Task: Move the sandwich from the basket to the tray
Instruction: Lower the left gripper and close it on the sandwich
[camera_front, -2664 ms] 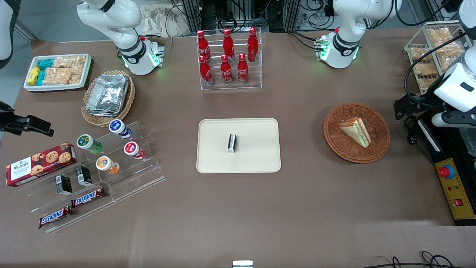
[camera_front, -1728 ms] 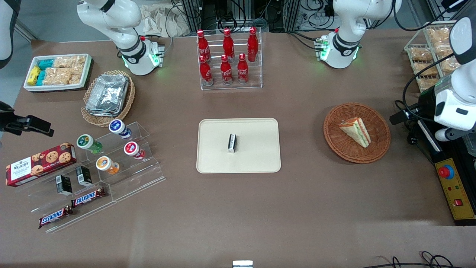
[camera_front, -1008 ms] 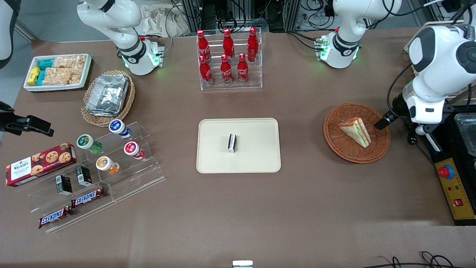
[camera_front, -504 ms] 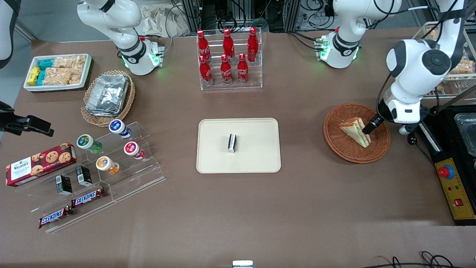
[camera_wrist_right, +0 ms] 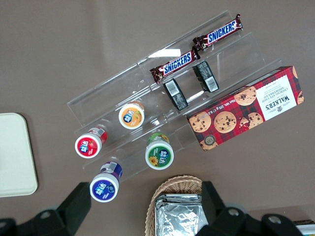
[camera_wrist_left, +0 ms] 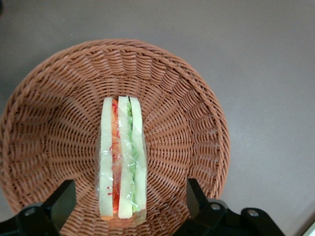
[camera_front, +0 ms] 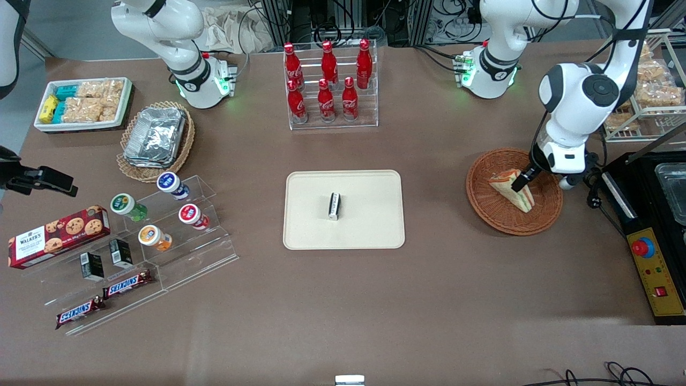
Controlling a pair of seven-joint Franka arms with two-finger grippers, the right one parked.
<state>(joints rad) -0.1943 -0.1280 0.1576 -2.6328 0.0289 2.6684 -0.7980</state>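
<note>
The gripper (camera_wrist_left: 125, 201) hangs above the sandwich (camera_wrist_left: 122, 162) in the basket (camera_wrist_left: 197, 128), fingers (camera_wrist_left: 61, 204) spread wide on either side of it; the tray (camera_front: 370, 225) lies well apart, toward the parked arm's end.

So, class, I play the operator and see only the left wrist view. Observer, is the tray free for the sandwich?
Observer: Not quite. The tray holds a small black-and-white packet at its middle.
Operator: My open claw straddles the sandwich in the basket. Which way is the tray?
Observer: Beside the basket, toward the parked arm's end of the table.
Operator: Anything near it?
Observer: A rack of red bottles, farther from the front camera.
</note>
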